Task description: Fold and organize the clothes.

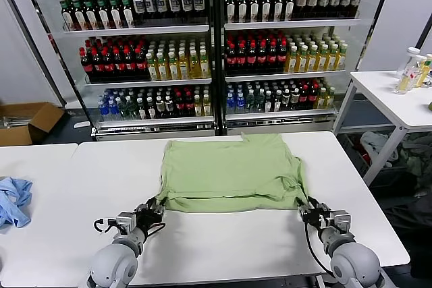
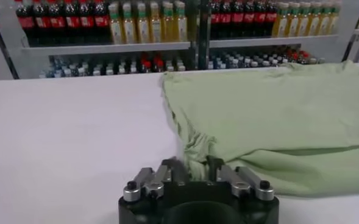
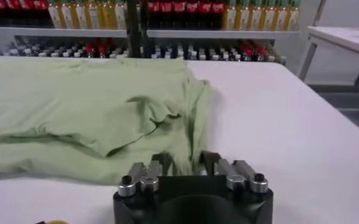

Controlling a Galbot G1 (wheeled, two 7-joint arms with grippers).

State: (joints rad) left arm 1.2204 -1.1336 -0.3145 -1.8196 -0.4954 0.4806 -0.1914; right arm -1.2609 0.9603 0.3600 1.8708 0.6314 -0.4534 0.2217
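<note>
The light green polo shirt [image 1: 229, 170] lies on the white table [image 1: 223, 247], folded over on itself. Its collar, buttons and chest graphic are hidden. My left gripper [image 1: 156, 207] is at the shirt's near left corner. In the left wrist view the gripper [image 2: 195, 165] is closing on bunched green fabric [image 2: 277, 122]. My right gripper [image 1: 305, 210] is at the near right corner. In the right wrist view the gripper [image 3: 186, 161] is closing on a creased fold of the shirt [image 3: 75, 109]. Both corners sit low at the table surface.
A light blue cloth [image 1: 13, 200] lies on the table's far left. Glass-door drink coolers [image 1: 216, 45] stand behind the table. A cardboard box [image 1: 27, 121] is on the floor at the left. A side table [image 1: 398, 92] with bottles stands at the right.
</note>
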